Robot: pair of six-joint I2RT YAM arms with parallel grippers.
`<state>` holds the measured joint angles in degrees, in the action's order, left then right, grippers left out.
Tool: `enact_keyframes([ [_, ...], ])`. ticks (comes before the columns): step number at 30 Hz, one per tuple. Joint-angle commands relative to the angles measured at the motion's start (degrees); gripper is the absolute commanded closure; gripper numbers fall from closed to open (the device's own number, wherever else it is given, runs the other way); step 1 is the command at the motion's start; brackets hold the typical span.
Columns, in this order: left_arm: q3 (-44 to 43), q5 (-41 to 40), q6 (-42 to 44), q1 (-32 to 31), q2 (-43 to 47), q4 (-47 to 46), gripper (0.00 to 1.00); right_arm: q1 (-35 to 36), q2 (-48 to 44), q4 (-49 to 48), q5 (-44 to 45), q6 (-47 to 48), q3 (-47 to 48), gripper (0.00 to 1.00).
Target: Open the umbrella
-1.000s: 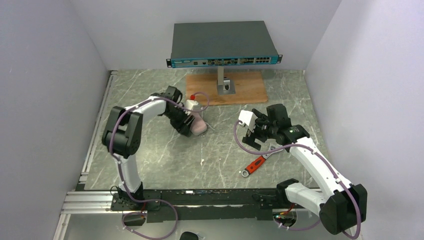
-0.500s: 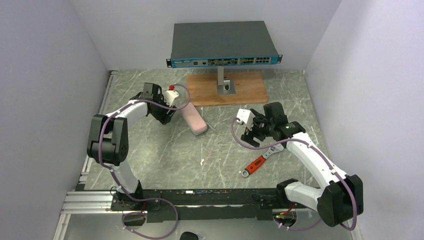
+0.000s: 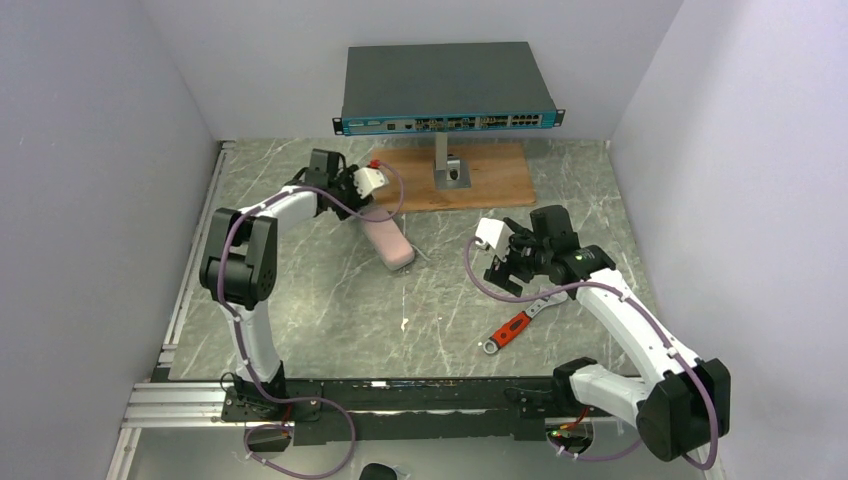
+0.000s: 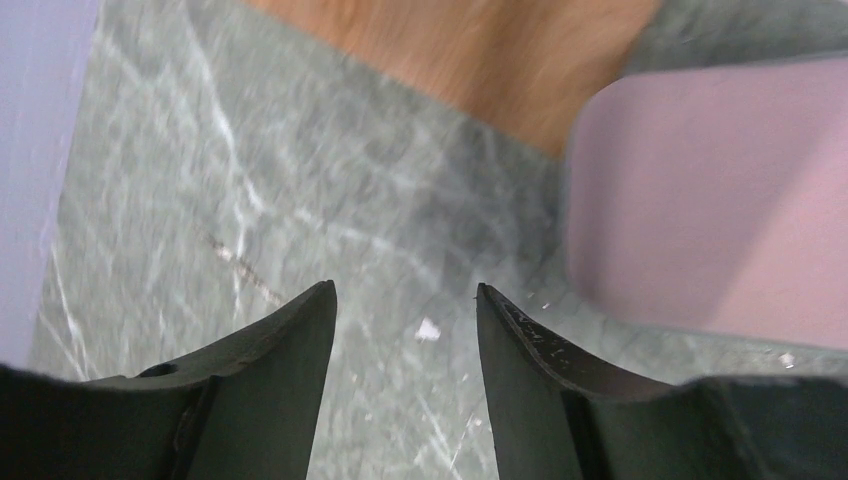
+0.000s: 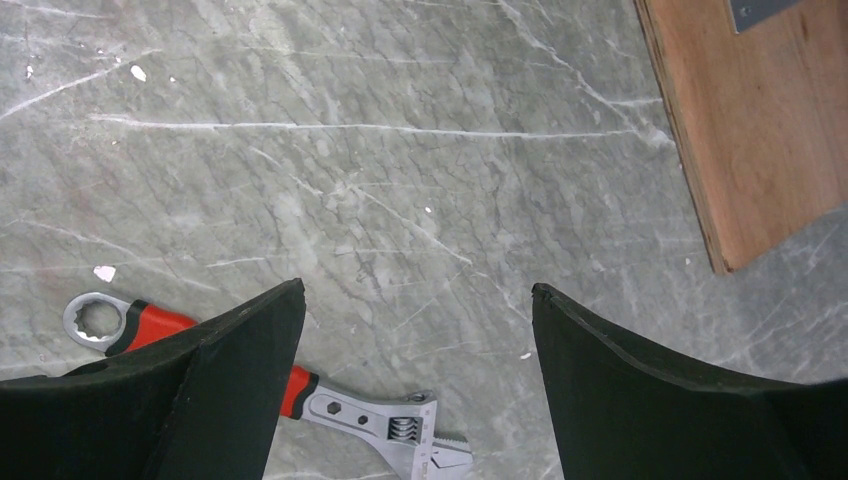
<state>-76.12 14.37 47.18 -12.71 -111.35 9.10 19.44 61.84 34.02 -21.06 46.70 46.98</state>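
Observation:
The umbrella (image 3: pixel 389 243) lies collapsed on the marble table, a short pinkish roll running from upper left to lower right. My left gripper (image 3: pixel 352 203) is low at the roll's far end, just left of it. In the left wrist view the umbrella (image 4: pixel 715 200) fills the upper right, beside my left gripper (image 4: pixel 405 290), which is open with only table between the fingers. My right gripper (image 3: pixel 505 268) hovers open right of centre, apart from the umbrella. The right wrist view shows my right gripper (image 5: pixel 418 290) wide open over bare marble.
A red-handled adjustable wrench (image 3: pixel 510 328) lies near the right gripper, also in the right wrist view as the wrench (image 5: pixel 300 395). A wooden board (image 3: pixel 495 178) carries a stand with a network switch (image 3: pixel 445 88) at the back. Grey walls close in both sides.
The left gripper left the umbrella's middle, swung out to the left, and now sits at the roll's far end. The umbrella lies uncovered. The right gripper has barely shifted.

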Motion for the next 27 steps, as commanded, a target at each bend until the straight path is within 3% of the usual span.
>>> enact_keyframes([
  [1, -2.8, 7.7, 5.8, -5.7, -0.7, 4.6, 0.44, 0.1, -2.8, 0.8, 0.8, -0.3, 0.6, 0.15],
  [6, -0.7, 6.0, 11.7, -12.5, 0.1, 5.6, 0.47, 0.1, -3.7, 0.3, 0.9, -0.6, -0.3, 0.15],
  [13, -11.3, 11.7, 7.3, -19.6, -3.9, 13.6, 0.44, 0.1, -1.8, -0.5, -0.4, 0.8, -0.3, 0.15],
  [16, -12.9, 15.6, 3.4, -20.8, -1.3, 16.7, 0.42, 0.1, -0.8, -0.6, -1.2, 2.9, 0.0, 0.15],
  [21, 1.9, 18.9, -2.0, -16.9, 13.5, 15.4, 0.41, 1.0, 1.2, -2.0, -4.3, 7.6, 0.5, 0.16],
  [27, 12.3, 21.7, -15.5, -3.1, 27.1, 18.7, 0.39, 5.1, 8.3, -6.9, -8.5, 13.8, 3.7, 0.12],
])
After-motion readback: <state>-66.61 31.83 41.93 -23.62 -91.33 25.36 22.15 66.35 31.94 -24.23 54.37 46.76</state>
